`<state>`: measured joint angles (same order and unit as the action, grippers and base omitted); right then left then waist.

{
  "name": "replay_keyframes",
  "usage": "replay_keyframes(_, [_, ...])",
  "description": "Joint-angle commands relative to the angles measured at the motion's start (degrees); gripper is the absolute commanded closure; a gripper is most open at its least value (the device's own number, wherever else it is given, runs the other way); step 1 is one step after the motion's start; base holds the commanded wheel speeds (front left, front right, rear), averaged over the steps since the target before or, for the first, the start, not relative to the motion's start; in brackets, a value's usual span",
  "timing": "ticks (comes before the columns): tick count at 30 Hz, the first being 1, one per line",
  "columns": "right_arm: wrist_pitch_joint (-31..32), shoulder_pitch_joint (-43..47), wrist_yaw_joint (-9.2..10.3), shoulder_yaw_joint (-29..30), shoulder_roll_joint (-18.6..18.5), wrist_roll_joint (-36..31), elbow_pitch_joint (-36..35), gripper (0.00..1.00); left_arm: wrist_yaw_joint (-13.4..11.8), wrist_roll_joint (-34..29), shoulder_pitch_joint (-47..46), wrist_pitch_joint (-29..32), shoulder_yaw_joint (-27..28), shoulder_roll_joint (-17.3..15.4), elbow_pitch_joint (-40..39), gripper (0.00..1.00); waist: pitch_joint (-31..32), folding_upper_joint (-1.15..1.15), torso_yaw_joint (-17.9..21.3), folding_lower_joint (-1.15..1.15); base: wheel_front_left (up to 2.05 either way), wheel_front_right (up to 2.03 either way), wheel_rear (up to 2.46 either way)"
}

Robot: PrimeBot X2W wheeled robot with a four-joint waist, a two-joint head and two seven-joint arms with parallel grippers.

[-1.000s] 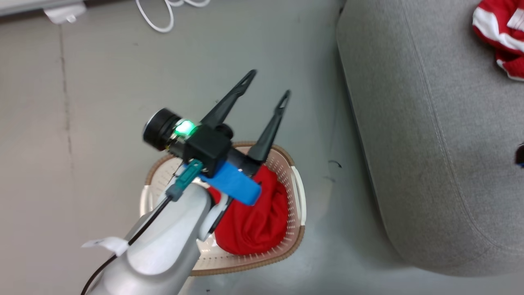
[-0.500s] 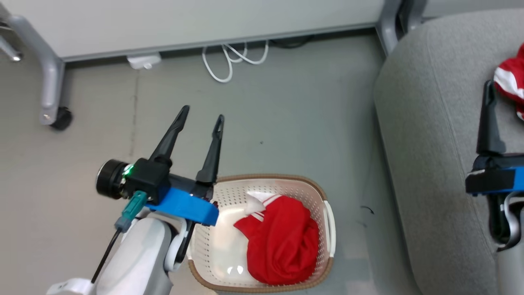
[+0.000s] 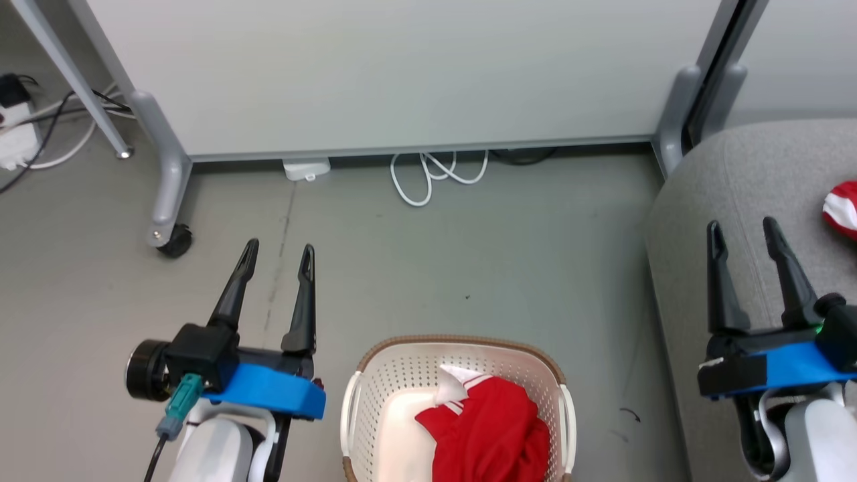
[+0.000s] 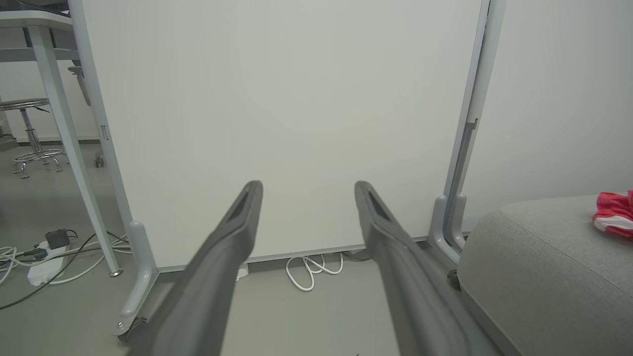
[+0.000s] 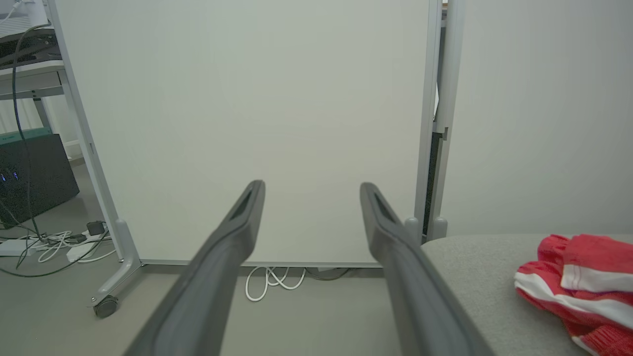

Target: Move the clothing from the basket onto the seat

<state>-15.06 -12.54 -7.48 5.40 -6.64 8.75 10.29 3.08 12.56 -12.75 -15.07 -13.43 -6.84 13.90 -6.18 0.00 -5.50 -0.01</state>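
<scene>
Lying bunched in the basket [image 3: 462,343] is one red garment [image 3: 492,435] with white stripe trim. The other red garment [image 3: 845,209] sits on the grey seat [image 3: 736,187], right of the basket and well apart from it. Just left of the basket, the left fingers [image 3: 304,294] hover spread and empty above the floor [image 3: 535,268]. Right of the basket, the right fingers [image 3: 720,281] stand spread and empty over the seat. Beyond the basket, a white cable [image 3: 438,173] loops at the foot of a pale panel [image 3: 402,73].

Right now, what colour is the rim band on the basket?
Brown; the rim band tops the cream-white basket, best seen in the head view.
</scene>
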Motion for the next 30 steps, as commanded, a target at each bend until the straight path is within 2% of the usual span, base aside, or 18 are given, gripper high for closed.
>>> replay_keyframes(1, [-0.17, 1.75, -0.03, -0.28, 0.48, 0.11, -0.29, 0.0, 0.45, -0.58, 1.46, -0.15, 0.81, 0.32, -0.35, 0.0, 1.46, 0.0, -0.82, 0.01, 0.0, 0.0, 0.0])
replay_keyframes(13, [-0.17, 8.05, -0.03, -1.56, 2.97, -0.99, -2.76, 0.0, 1.81, -2.6, 5.75, -0.15, 3.68, 1.91, -0.76, 0.0, 3.98, 0.0, -0.97, 0.01, 0.0, 0.0, 0.0])
replay_keyframes(30, [-0.17, 11.61, -0.03, -2.44, 3.8, 0.16, -4.71, 0.0, 2.94, -4.1, 6.14, -0.15, 5.01, 3.04, -0.27, 0.0, 4.26, 0.0, -1.41, 0.01, 0.0, 0.0, 0.0])
